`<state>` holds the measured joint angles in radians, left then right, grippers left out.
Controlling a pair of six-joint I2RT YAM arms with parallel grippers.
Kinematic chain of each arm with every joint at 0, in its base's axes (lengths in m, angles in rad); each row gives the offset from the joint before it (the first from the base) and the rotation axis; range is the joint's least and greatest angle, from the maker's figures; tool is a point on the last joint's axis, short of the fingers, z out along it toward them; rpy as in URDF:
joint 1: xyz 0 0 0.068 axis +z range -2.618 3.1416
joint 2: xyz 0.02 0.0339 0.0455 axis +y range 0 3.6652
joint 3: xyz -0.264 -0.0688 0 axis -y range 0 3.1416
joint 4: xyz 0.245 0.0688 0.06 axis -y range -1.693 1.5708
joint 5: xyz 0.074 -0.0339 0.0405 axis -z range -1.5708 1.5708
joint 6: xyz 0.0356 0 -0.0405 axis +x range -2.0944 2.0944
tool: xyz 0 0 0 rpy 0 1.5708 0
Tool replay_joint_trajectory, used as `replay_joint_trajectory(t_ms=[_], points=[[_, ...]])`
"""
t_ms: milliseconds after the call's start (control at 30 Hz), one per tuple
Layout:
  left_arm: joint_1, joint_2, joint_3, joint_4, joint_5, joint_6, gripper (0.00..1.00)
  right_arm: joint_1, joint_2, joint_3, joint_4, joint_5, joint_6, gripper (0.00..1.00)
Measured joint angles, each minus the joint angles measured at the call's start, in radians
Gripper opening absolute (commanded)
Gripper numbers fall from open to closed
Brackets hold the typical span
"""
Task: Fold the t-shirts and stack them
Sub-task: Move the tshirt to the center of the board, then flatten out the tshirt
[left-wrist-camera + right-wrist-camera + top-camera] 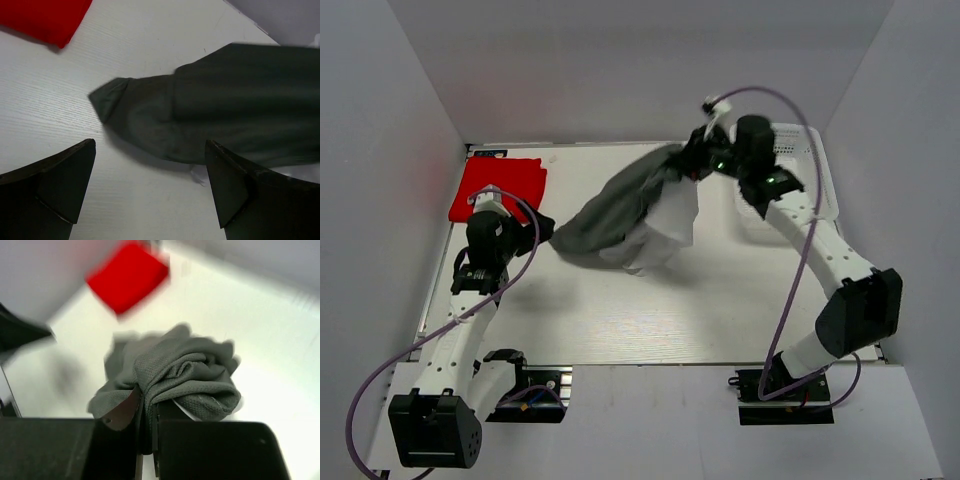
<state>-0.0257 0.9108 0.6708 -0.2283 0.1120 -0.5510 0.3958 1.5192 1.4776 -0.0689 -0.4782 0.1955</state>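
Closest to the lens, the left pincer (150, 150) fills the bottom corners of its wrist view, spread wide and gripping nothing. It hovers well above the pale surface (650, 310). Just ahead of it lies the pointed, trailing end of the dark grey t-shirt (225, 100), apart from both of its tips.

From above, that dark grey t-shirt (615, 205) stretches in a slanted drape from the far right down to the left. Its upper end is raised and its lower end rests on the surface just beside the left pincer (542, 228). The right pincer (692, 160) holds the upper end near the far edge. In its wrist view the right pincer (147, 410) is narrowed tight on a bunched fold of the grey cloth (185, 375).

A white t-shirt (670, 225) shows beneath the grey one's lower edge, near the middle of the surface. Whether it is gripped too cannot be told.

The red t-shirt (500, 187) lies flat and folded at the far left corner, well apart from the grey one. A white lattice basket (825, 180) sits at the far right, behind the right arm.
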Motion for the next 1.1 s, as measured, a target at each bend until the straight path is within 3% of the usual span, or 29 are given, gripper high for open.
replay_joint_trajectory(t_ms=[33, 100, 167, 300, 433, 800, 1100], points=[[0.000, 0.000, 0.000, -0.003, -0.003, 0.000, 1.00, 0.027, 0.008, -0.055, -0.007, 0.026, -0.016, 0.33], [0.000, 0.000, 0.000, -0.006, -0.008, -0.003, 1.00, 0.090, 0.052, -0.138, -0.038, 0.084, -0.045, 0.66], [0.000, 0.002, 0.000, -0.007, -0.008, -0.005, 1.00, 0.152, 0.127, -0.151, -0.084, 0.142, -0.086, 0.90], [0.000, 0.018, 0.000, -0.007, -0.008, -0.007, 1.00, 0.265, 0.245, -0.157, -0.123, 0.225, -0.166, 0.90], [0.000, 0.045, 0.000, -0.007, -0.002, -0.008, 1.00, 0.329, 0.242, -0.204, -0.139, 0.344, -0.202, 0.90], [0.000, 0.079, 0.000, -0.006, 0.025, -0.007, 1.00, 0.280, -0.128, -0.482, -0.059, 0.506, -0.203, 0.90], [0.000, 0.083, 0.000, -0.003, 0.050, -0.007, 1.00, 0.238, -0.052, -0.495, -0.057, 0.547, -0.263, 0.90]])
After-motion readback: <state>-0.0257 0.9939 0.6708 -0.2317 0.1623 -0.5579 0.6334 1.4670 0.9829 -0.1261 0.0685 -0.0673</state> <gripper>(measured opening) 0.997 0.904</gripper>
